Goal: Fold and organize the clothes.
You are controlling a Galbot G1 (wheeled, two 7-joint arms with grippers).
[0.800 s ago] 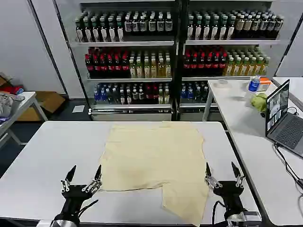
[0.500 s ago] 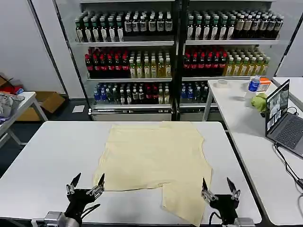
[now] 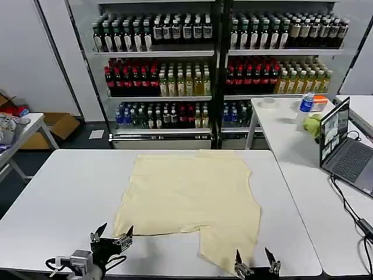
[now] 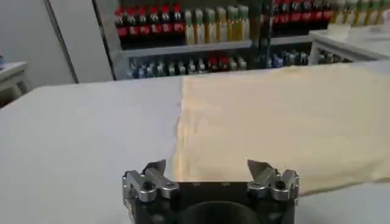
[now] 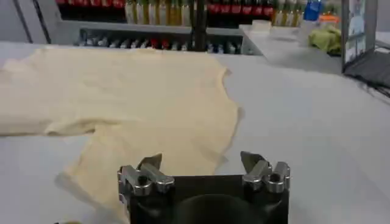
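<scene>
The clothes, a pale yellow T-shirt, lie spread flat on the white table, with one part reaching toward the front edge at the right. My left gripper is open low at the front, just off the shirt's near left corner, holding nothing. My right gripper is open at the front edge beside the shirt's lowest flap. The left wrist view has the shirt ahead of the open left gripper. From the right wrist, the shirt spreads out beyond the open right gripper.
A drinks cooler full of bottles stands behind the table. A second white table on the right carries a laptop, a yellow-green cloth lump and a bottle. A side table with grey clothing is at the far left.
Both grippers have drawn back toward the front edge of the table and sunk lower in view, still open. The shirt lies as before.
</scene>
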